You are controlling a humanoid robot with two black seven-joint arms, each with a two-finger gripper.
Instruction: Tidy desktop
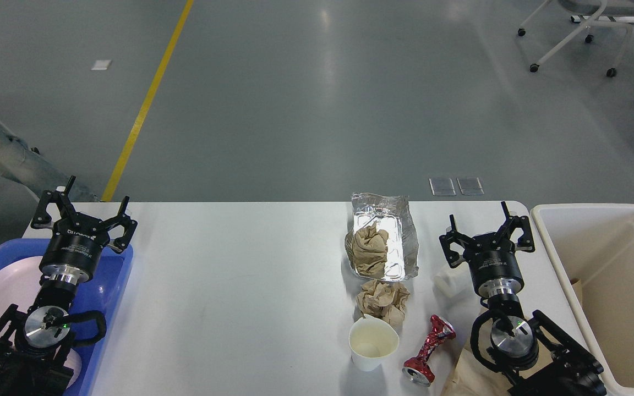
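The white desktop (pixel 240 275) spans the view. On its right half lie a crumpled foil tray (pixel 393 220) with a brown paper wad (pixel 367 248) in it, a second brown paper wad (pixel 383 300), a white paper cup (pixel 373 342), a crushed red can (pixel 430 349) and a small white object (pixel 448 281). My left gripper (pixel 82 208) is open and empty above the far edge of the blue tray (pixel 116 275). My right gripper (pixel 486 226) is open and empty, just right of the foil tray.
A cream bin (pixel 614 291) stands off the table's right end. The blue tray holds a white plate (pixel 3 291). A brown paper sheet (pixel 463 374) lies under my right arm. A person's leg (pixel 3 157) stands at far left; a chair (pixel 581 33) at far right.
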